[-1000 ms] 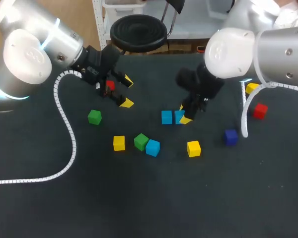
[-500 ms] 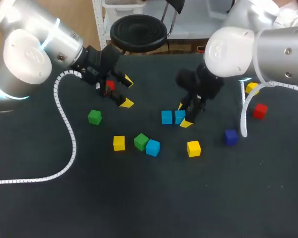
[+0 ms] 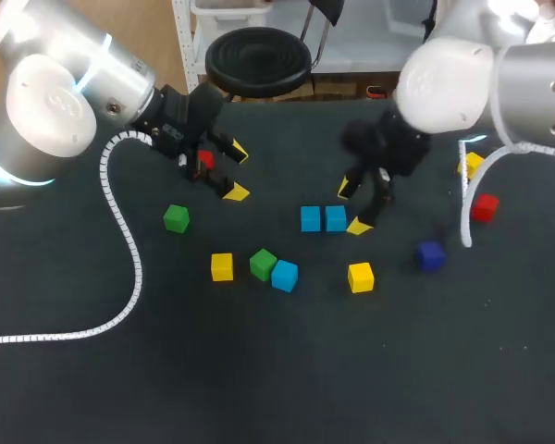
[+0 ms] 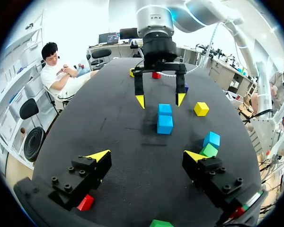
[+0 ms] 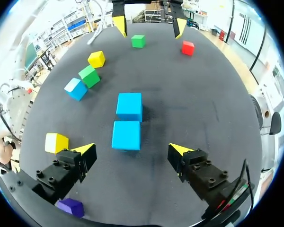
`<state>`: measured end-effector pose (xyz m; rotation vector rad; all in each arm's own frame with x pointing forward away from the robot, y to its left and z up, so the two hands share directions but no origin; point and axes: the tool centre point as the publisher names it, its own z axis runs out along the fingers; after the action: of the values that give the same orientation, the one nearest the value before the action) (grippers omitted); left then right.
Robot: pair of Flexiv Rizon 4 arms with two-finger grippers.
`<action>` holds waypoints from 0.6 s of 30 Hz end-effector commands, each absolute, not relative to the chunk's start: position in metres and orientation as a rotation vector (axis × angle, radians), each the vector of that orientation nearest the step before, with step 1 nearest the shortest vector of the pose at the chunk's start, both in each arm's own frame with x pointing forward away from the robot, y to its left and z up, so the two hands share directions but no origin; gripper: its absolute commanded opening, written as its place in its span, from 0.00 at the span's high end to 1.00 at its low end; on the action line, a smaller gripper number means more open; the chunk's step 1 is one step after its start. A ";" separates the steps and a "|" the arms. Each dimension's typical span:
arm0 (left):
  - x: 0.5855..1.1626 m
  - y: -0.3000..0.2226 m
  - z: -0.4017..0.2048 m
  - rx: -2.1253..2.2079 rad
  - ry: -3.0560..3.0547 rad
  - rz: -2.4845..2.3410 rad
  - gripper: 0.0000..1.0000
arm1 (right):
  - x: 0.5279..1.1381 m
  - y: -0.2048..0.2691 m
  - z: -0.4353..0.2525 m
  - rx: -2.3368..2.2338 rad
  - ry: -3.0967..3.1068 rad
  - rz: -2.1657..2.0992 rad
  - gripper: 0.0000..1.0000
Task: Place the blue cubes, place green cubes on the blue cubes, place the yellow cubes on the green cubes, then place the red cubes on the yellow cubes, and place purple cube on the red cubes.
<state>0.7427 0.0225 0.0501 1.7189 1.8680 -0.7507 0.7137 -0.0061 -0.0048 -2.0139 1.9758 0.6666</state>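
Two blue cubes (image 3: 310, 219) sit side by side with a narrow gap, at the middle of the frame on the desk (image 3: 259, 370). The right gripper (image 3: 353, 207) hangs just right of them, fingers spread wide and empty. The left gripper (image 3: 236, 173), at upper left, is equally wide and empty. The cubes look small, rigid, light and smooth. They are probably best pinched on two opposite free faces, low and centred, since their inner faces are blocked.

Right gripper (image 3: 352, 207) hangs with fingers spread, and the pair of blue cubes (image 3: 322, 219), side by side with a narrow gap, sits just beside its yellow tips. A yellow cube (image 3: 361, 277) lies near it, the purple cube (image 3: 431, 255) off toward its arm's side. Left gripper (image 3: 237, 173) is spread wide too, with a red cube (image 3: 204, 159) tucked back by its fingers and a green cube (image 3: 176, 218) close by.
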 end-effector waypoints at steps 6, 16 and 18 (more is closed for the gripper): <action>0.744 0.023 0.050 1.722 1.867 -0.753 0.00 | 0.685 -0.048 0.016 -1.955 1.993 0.634 0.00; 0.744 0.023 0.050 1.722 1.867 -0.753 0.00 | 0.670 -0.064 0.031 -1.914 1.944 0.606 0.00; 0.744 0.023 0.050 1.722 1.867 -0.753 0.00 | 0.668 -0.065 0.031 -1.915 1.936 0.605 0.00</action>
<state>0.7427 0.0226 0.0501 1.7188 1.8681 -0.7507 0.6807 -0.0600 0.0275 -1.9512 1.9484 0.6660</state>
